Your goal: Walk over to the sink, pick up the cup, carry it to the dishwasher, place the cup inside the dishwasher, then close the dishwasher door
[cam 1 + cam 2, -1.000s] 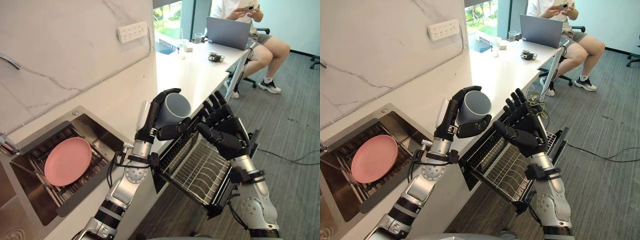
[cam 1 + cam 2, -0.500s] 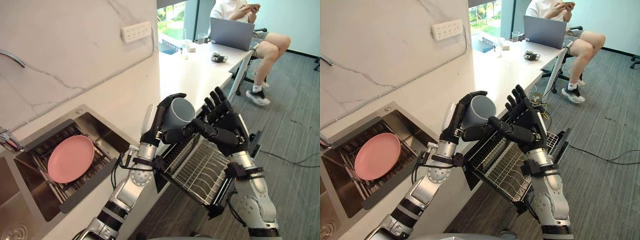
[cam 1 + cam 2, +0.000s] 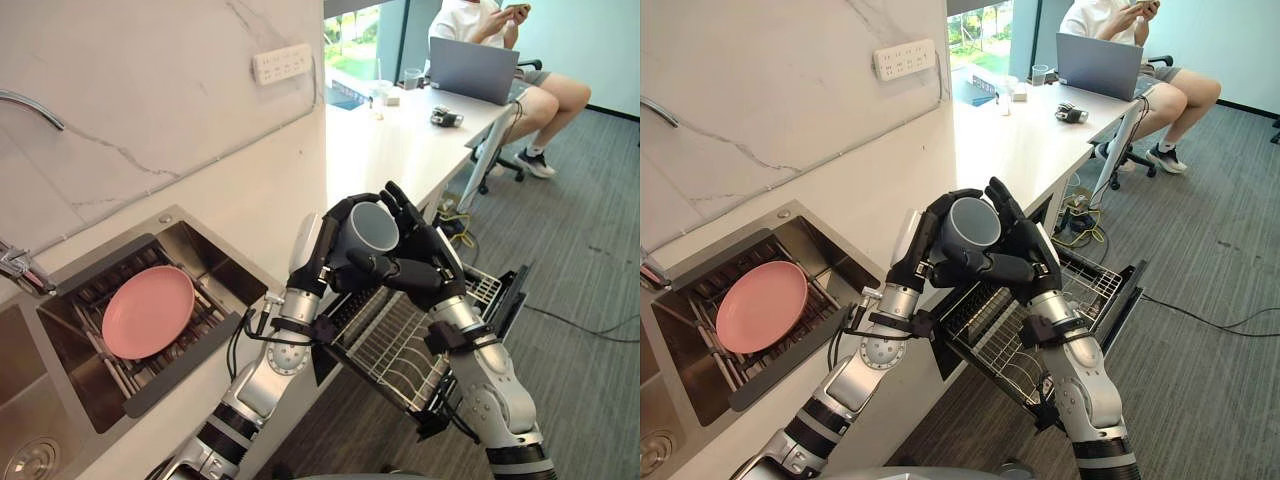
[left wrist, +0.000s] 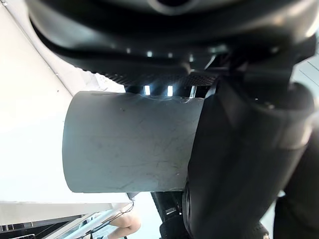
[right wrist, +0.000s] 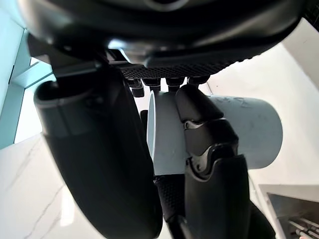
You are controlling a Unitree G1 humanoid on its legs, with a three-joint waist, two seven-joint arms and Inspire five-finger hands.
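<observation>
Closing in on the cup [image 3: 372, 226], the right hand [image 3: 425, 265] is now pressing its fingers up against the far side and reaching its thumb underneath. A second ago it was hanging open and apart from the cup, over the rack [image 3: 400, 345]. The left hand [image 3: 318, 245] is still gripping the cup, fingers curled round its wall and the mouth tilted up toward the camera. Both hands are therefore holding the cup in the air, above the counter edge and the near end of the pulled-out dishwasher rack. The sink [image 3: 215, 270], with a pink plate [image 3: 148, 311] in it, is lying well off to the left. This looks like a handover getting under way. The right hand is probably taking the cup to lower it into the rack, so the left hand should be letting go only once that grip is firm. The dishwasher door [image 3: 518, 292] is hanging open, not yet closed.
</observation>
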